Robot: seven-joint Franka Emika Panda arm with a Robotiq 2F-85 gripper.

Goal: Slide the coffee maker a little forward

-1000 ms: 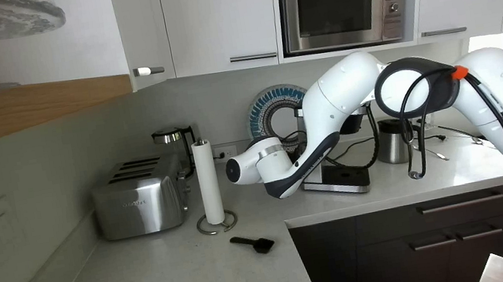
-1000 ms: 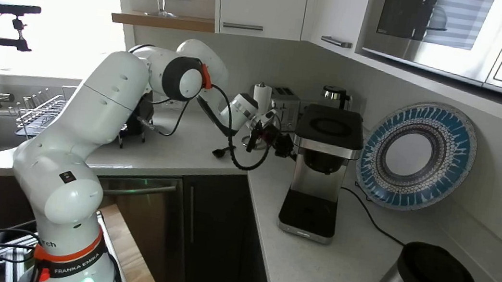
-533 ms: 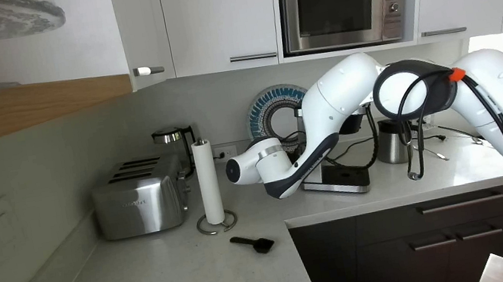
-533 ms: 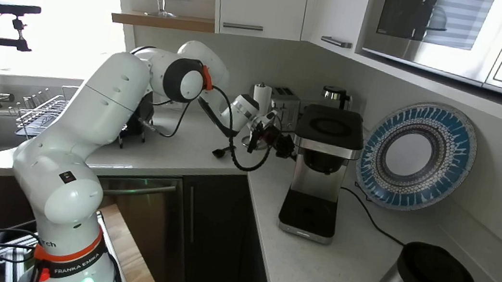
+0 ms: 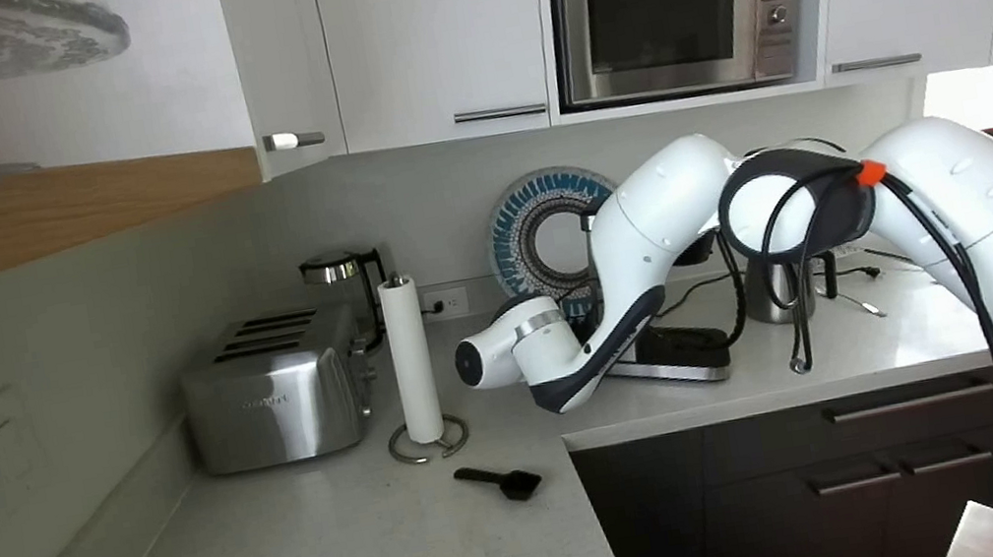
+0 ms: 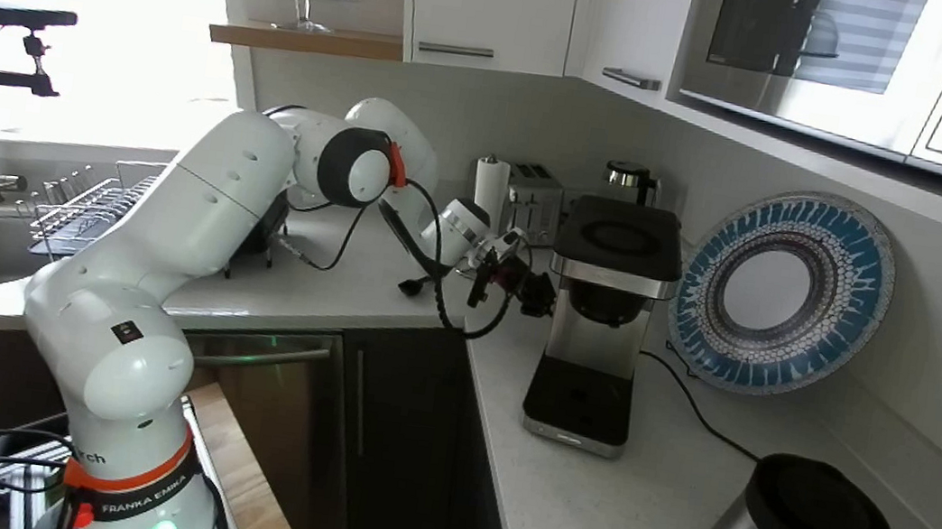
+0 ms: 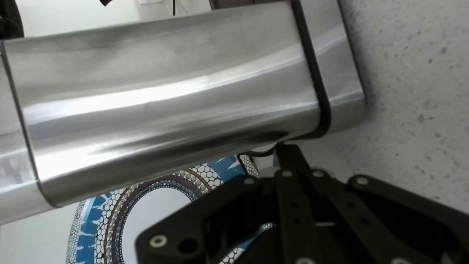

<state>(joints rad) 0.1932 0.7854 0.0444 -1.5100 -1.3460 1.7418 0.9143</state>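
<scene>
Locate the boxy, C-shaped, silver-and-black coffee maker (image 6: 593,340). It stands upright on the pale, speckled counter (image 6: 664,527), long axis vertical; its flat black base (image 6: 581,397) projects toward the front. In the wrist view the coffee maker lies across the picture, foot at the right.

Your black two-fingered gripper (image 7: 291,157) has its fingertips together, with nothing seen between them. You have a single white, round-jointed robot arm (image 6: 207,193); it appears to reach in from the side opposite the projecting base. Judging forward by that base, the coffee maker lies ahead of the gripper along the intended slide. The tips are just beside the lower edge of the brushed-metal rear panel (image 7: 168,106), near the black seam (image 7: 314,69); you cannot confirm contact from these views.

Apply the push low, close to the foot; pressure higher up would likely tip the tall body. The panel is smooth, with a rounded edge, so an off-centre push may slip or turn it. Allow clearance for the thin black cord (image 6: 705,424) and the blue-and-white round plate (image 6: 766,290) with its mosaic-like rim, both near the coffee maker.
</scene>
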